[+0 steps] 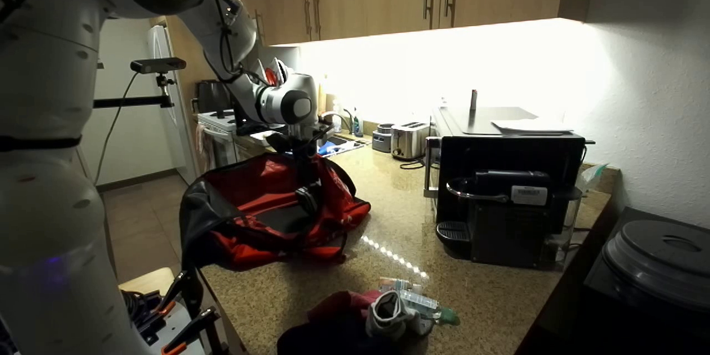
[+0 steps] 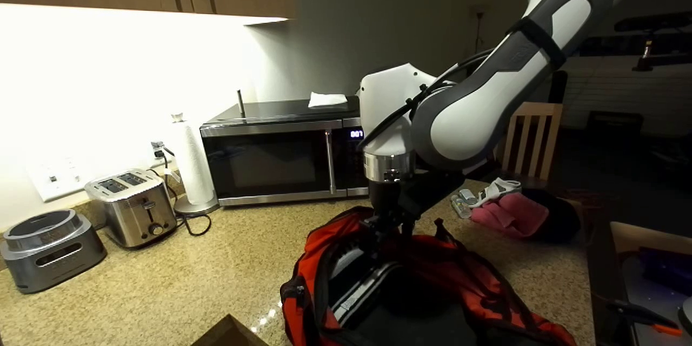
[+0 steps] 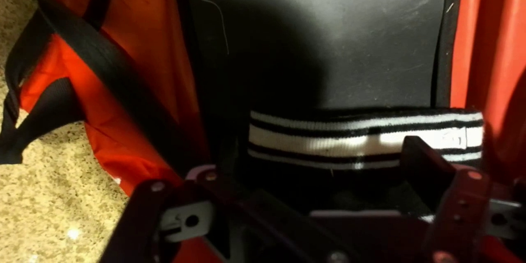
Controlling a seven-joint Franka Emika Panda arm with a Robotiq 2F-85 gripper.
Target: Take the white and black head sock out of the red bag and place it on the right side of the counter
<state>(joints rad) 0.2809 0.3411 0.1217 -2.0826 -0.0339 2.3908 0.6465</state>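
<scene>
The red bag [image 1: 252,180] sits open at the top on the speckled counter [image 2: 232,259], and the white and black head sock [image 3: 306,141] is inside it, lying over the dark floor panel with its striped band showing and one end close beside a red wall; whether that end touches the wall I cannot tell. The end effector [image 3: 324,148] reaches down into the red bag from above, its fingers [image 3: 425,160] spread wide. In the wrist view one fingertip overlaps the end of the band nearest that wall, while the opposite finger shows at the lower left; contact with the fabric cannot be made out. In both exterior views, near the red bag but apart from it, lie a pink cloth [image 2: 511,213], a dark item [image 2: 562,221], a white item [image 2: 500,189] too unclear to name, and a clear bottle [image 1: 424,304] with a green end. Across the counter from the red bag stand a microwave [image 2: 270,165] and, in an exterior view, a coffee machine [image 1: 507,236]. Well apart from the red bag are a paper towel roll [image 2: 193,165], a toaster [image 2: 135,208] and a grey appliance [image 2: 51,248]. The robot arm [image 2: 470,124] stretches over the red bag.
</scene>
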